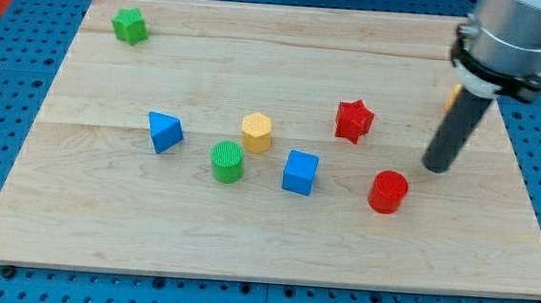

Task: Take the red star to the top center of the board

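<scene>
The red star lies on the wooden board, right of the board's middle. My tip is down on the board to the star's right and a little lower, a clear gap apart. The red cylinder stands just below and left of my tip, close but not touching.
A blue cube, a yellow hexagonal block, a green cylinder and a blue triangular block lie left of the star. A green star sits at the top left. A yellow block shows partly behind the rod.
</scene>
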